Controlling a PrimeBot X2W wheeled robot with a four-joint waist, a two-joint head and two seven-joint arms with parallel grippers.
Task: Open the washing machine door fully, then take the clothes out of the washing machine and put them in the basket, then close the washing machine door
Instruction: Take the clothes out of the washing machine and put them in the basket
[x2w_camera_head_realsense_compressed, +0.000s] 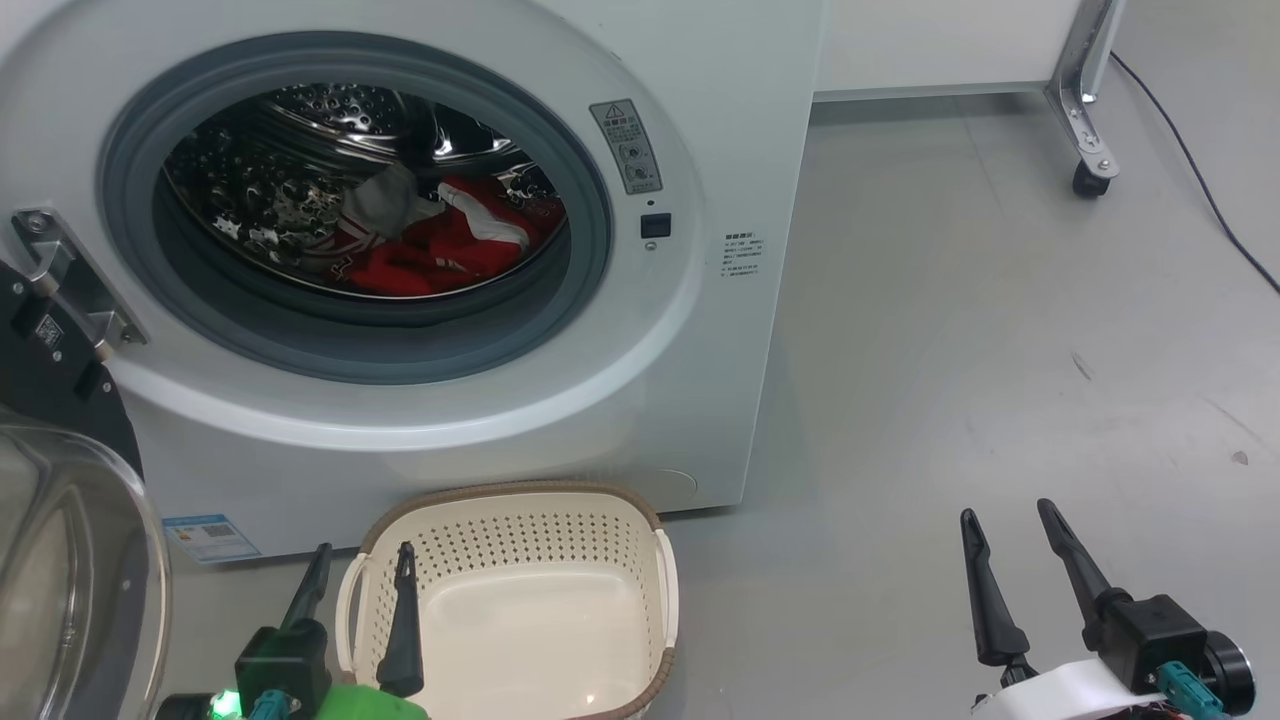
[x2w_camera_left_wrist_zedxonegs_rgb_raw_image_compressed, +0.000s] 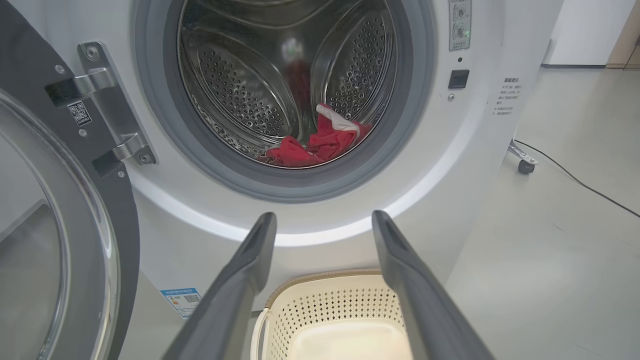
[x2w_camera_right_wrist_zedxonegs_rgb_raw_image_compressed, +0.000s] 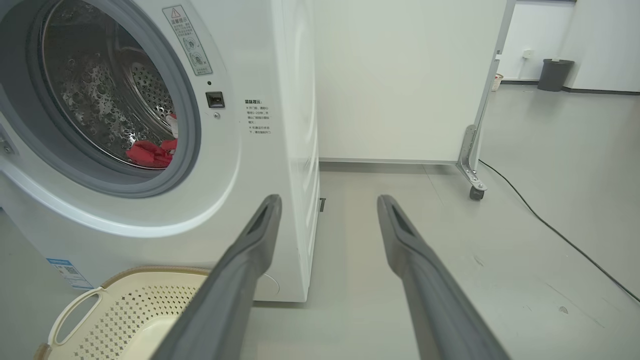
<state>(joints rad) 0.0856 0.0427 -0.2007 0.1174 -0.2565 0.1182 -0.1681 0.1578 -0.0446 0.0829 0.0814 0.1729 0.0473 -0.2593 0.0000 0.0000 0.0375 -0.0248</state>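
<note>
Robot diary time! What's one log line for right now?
washing machine door: open | clothes: in drum | basket: empty | left gripper: open, empty | right gripper: open, empty

The washing machine (x2w_camera_left_wrist_zedxonegs_rgb_raw_image_compressed: 450, 165) takes up the upper middle of the frame, with its door (x2w_camera_left_wrist_zedxonegs_rgb_raw_image_compressed: 60, 250) swung open at the left edge. Red and white clothes (x2w_camera_left_wrist_zedxonegs_rgb_raw_image_compressed: 320, 142) lie low in the steel drum (x2w_camera_left_wrist_zedxonegs_rgb_raw_image_compressed: 240, 85). The left gripper (x2w_camera_left_wrist_zedxonegs_rgb_raw_image_compressed: 322, 220) rises from the bottom edge with its fingers spread wide. Between them, at bottom centre, sits the cream basket (x2w_camera_left_wrist_zedxonegs_rgb_raw_image_compressed: 330, 305), just in front of the machine.
</note>
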